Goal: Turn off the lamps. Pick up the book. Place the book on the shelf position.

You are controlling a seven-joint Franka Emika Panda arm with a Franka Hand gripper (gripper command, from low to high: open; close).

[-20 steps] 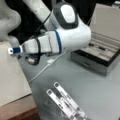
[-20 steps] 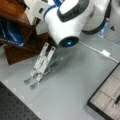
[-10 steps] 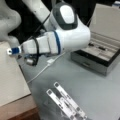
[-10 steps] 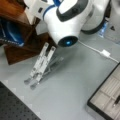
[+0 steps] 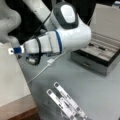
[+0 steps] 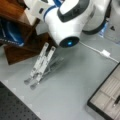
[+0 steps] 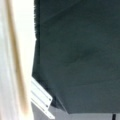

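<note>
The book (image 5: 11,80) shows as a large pale flat sheet at a front view's left. It lies over a brown wooden edge (image 5: 25,113). My gripper (image 5: 12,51) reaches left at the book's upper right edge, with a blue part just behind its tip. In the wrist view a pale surface (image 7: 15,60) fills the left side, very close to the camera. The shelf position (image 6: 22,51), a dark reddish-brown board, sits at a front view's left under my arm. The lamps are out of view.
Silvery perforated stand strips (image 5: 65,102) (image 6: 40,63) (image 7: 41,100) lie on the grey table. An open grey case (image 5: 100,57) (image 6: 107,100) stands to the right. A white cable with a plug (image 5: 48,62) (image 6: 105,53) runs across the table. Something blue (image 6: 12,35) sits among the wooden boards.
</note>
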